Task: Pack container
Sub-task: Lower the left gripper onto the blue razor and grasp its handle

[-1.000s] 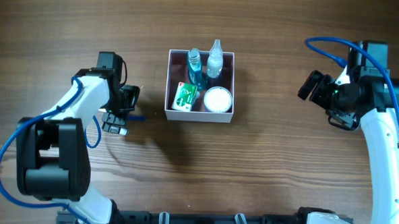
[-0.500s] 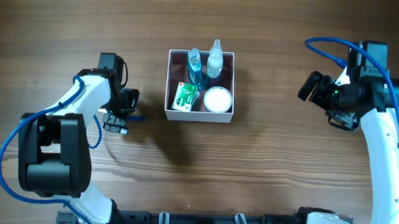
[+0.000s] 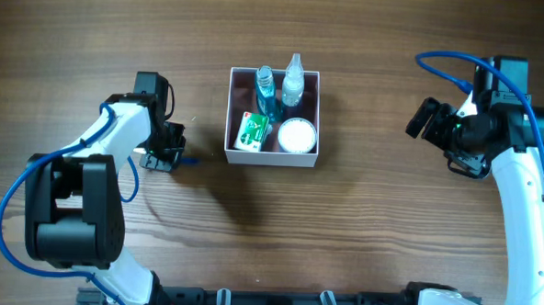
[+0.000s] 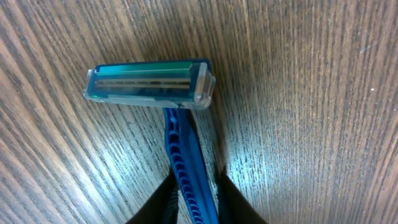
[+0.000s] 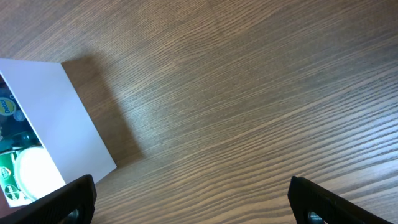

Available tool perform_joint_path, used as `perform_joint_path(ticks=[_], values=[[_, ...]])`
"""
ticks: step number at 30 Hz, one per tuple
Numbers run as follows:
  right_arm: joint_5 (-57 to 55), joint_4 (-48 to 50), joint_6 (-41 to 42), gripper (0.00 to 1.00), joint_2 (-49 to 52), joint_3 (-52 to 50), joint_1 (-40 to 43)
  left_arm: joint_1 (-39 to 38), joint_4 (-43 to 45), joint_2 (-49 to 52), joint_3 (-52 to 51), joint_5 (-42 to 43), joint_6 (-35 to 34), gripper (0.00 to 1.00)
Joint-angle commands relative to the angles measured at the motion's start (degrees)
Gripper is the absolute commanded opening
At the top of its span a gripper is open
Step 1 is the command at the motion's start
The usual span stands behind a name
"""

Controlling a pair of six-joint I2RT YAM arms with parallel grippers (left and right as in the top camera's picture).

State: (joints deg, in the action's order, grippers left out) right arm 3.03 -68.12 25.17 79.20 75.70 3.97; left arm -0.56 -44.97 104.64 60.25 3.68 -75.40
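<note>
Looking from overhead, you find the container (image 3: 272,158) at the middle of the table (image 3: 361,230), its white walls square to the camera. Inside it a blue bottle (image 3: 264,90) and a clear bottle (image 3: 294,80) stand side by side along the far wall, with a green packet (image 3: 252,129) and a white jar (image 3: 297,135) in front of them. Your left gripper (image 3: 159,159) sits just left of the container, apart from it, and is closing on a blue razor (image 4: 149,84). In the left wrist view the dark fingers (image 4: 231,202) stand on both sides of the ribbed handle, not yet pinching it, and the head lies crosswise beyond them, over the wood. You cannot tell whether the head touches the table. Your right gripper (image 3: 425,118) is well off to the right of the container, with its jaws spread wide and nothing between them. In its wrist view the container's white wall shows at the left edge.
</note>
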Motion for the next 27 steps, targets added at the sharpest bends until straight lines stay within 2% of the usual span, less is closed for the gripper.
perform_joint_path(ticks=[1,13,16,20,27], values=[[0.94,-0.07,-1.01,1.00,0.20,-0.31,0.13,0.46,0.09,1.14,-0.63,-1.16,-0.11,0.17],[0.94,-0.07,-1.01,1.00,0.20,-0.31,0.13,0.46,0.07,1.14,-0.63,-0.04,-0.11,0.10],[0.94,-0.07,-1.01,1.00,0.20,-0.31,0.13,0.46,0.42,1.11,-0.61,0.79,-0.09,0.04],[0.94,-0.07,-1.03,1.00,0.20,-0.31,0.13,0.46,0.22,1.01,-0.61,3.50,0.87,0.04],[0.94,-0.13,-0.98,1.00,0.20,-0.31,0.13,-0.22,-4.39,-1.18,1.57,4.61,16.13,0.04]])
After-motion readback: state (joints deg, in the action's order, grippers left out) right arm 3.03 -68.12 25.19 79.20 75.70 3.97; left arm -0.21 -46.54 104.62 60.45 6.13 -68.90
